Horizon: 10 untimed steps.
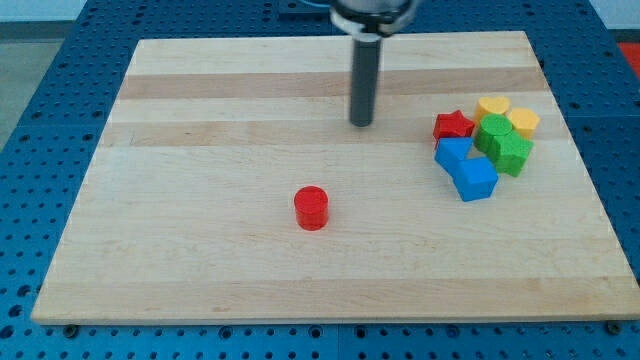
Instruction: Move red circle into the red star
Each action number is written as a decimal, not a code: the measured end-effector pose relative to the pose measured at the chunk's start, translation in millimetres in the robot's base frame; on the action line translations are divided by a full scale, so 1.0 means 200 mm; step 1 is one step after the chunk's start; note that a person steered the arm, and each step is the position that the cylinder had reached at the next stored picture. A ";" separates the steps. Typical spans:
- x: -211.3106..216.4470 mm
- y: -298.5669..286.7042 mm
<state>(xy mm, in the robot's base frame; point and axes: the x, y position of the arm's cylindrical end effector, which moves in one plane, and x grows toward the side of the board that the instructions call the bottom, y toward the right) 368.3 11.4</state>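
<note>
No jaws fitted, bare rod only | tip (362, 122) well above-right of red circle (311, 208), left of red star (453, 126) | circle likely light, rigid, slides easily | push from lower-left face

- The red circle block (311, 208) lies alone near the middle of the wooden desk (200, 250).
- My tip (361, 123) stands toward the view's top-right of it, well apart.
- The red star block (453, 126) sits at the view's right, touching a cluster of blocks.
</note>
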 end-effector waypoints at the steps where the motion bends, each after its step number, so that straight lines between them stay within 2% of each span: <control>1: 0.05 -0.26; 2: 0.17 -0.47; 3: 0.43 -0.54; 4: 0.94 -0.29; 5: 1.08 -0.27; 6: 1.06 -0.27; 7: 0.84 -0.27; 8: 0.58 -0.12; 9: 0.33 0.27; 10: 0.18 0.48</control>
<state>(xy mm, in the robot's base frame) 403.6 107.3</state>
